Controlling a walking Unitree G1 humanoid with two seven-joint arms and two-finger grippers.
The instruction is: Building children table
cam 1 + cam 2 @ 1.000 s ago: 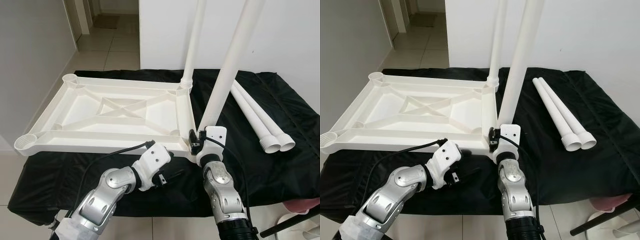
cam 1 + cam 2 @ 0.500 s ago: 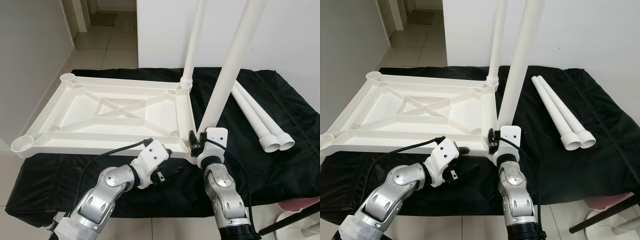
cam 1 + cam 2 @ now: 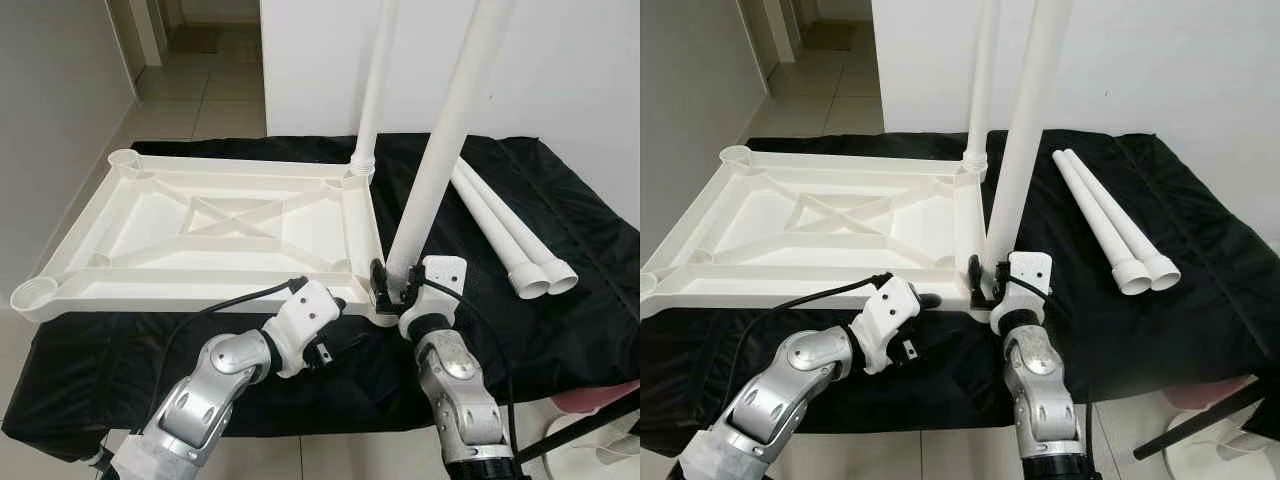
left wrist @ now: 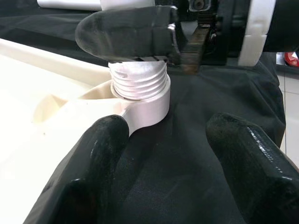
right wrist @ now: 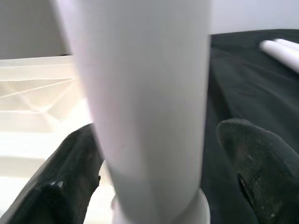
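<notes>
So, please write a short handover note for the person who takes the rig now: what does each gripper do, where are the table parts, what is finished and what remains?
Right gripper: at the base of the near table leg, fingers on both sides of it; whether it grips cannot be told.
Left gripper: open, beside the near right corner socket of the tabletop, holding nothing.
Tabletop lies upside down on the black cloth.
Done: far leg stands in its socket; near leg's thread is partly in, several turns visible.
Left: finish seating that leg, then fit the two loose legs lying on the right into the two left corner sockets.
</notes>
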